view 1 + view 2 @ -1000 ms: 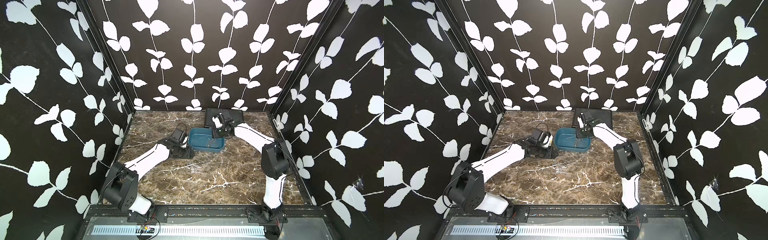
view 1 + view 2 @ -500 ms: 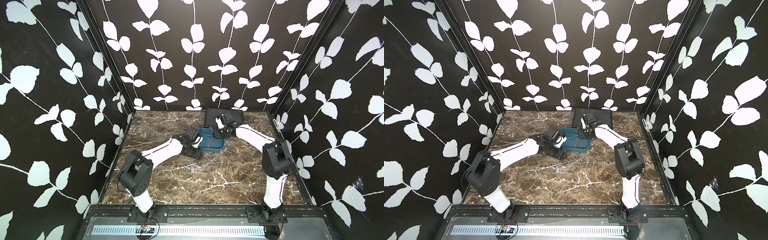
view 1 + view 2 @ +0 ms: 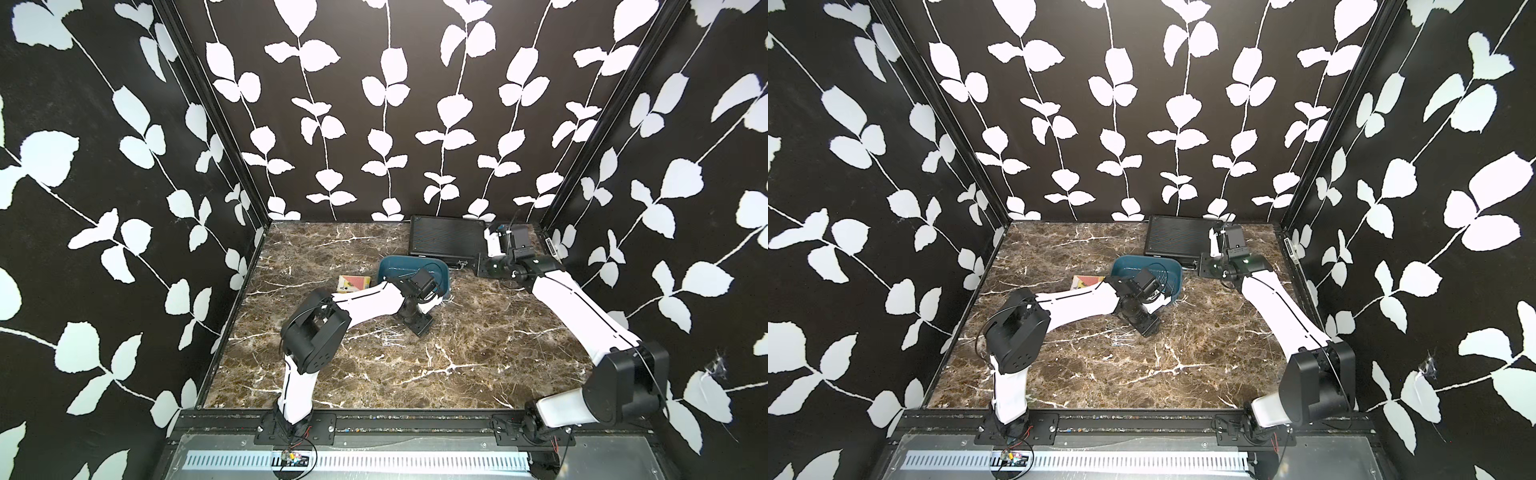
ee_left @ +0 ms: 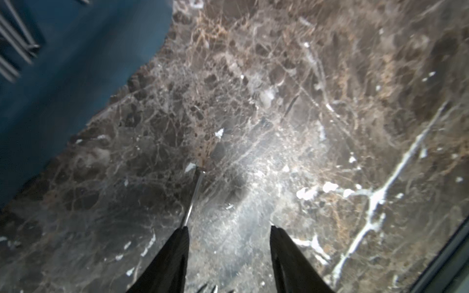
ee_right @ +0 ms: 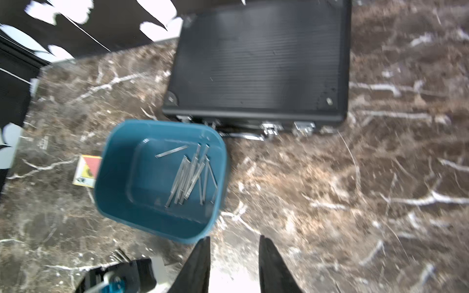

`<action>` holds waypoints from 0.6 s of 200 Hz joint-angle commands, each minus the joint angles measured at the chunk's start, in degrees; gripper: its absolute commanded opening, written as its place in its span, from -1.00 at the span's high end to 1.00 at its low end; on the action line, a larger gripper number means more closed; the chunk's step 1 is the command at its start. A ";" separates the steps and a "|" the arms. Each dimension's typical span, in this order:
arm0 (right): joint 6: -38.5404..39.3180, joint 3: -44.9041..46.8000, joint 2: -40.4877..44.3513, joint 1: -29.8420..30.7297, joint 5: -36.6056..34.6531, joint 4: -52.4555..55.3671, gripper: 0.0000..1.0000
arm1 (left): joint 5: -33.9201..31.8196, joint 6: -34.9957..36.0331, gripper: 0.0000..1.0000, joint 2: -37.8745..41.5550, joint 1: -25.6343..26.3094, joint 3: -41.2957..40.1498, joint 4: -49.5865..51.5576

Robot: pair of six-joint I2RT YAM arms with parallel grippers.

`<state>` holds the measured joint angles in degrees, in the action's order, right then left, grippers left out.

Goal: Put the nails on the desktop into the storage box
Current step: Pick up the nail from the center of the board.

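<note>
Left wrist view had my left claw [image 4: 228, 228] with its jaws apart over the bench [image 4: 317, 114], just beside the blue box [image 4: 63, 76], with nothing between them. One nail [image 4: 193, 197] lay flat at the tip of one finger; whether it touched, I couldn't tell. In a top view a small scatter of loose nails [image 3: 390, 334] lay on the bench near the box, on its side toward the arm bases and close by that claw. Right wrist view showed the right claw [image 5: 234, 239] also parted and empty, near the box, where a bundle of nails [image 5: 190, 177] already lay. I judged these pins light, stiff and slick, lying flush on hard stone, so apt to roll or skid. Best pinched across mid-shaft, jaws straddling it crosswise.
</note>
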<state>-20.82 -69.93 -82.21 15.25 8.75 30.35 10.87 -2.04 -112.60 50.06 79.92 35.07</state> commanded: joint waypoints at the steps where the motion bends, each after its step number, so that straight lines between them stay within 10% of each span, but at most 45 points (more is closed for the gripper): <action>1: 0.59 3.28 2.22 -0.20 -0.47 1.04 0.31 | -2.03 2.75 -0.02 -0.22 -0.23 2.67 3.19; 120: 0.08 3.97 1.36 -0.38 0.39 -0.37 0.31 | -5.93 5.59 0.13 -3.63 1.16 1.03 7.00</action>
<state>-20.97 -66.32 -80.62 15.16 8.80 31.53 7.14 2.55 -115.94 50.37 82.02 39.18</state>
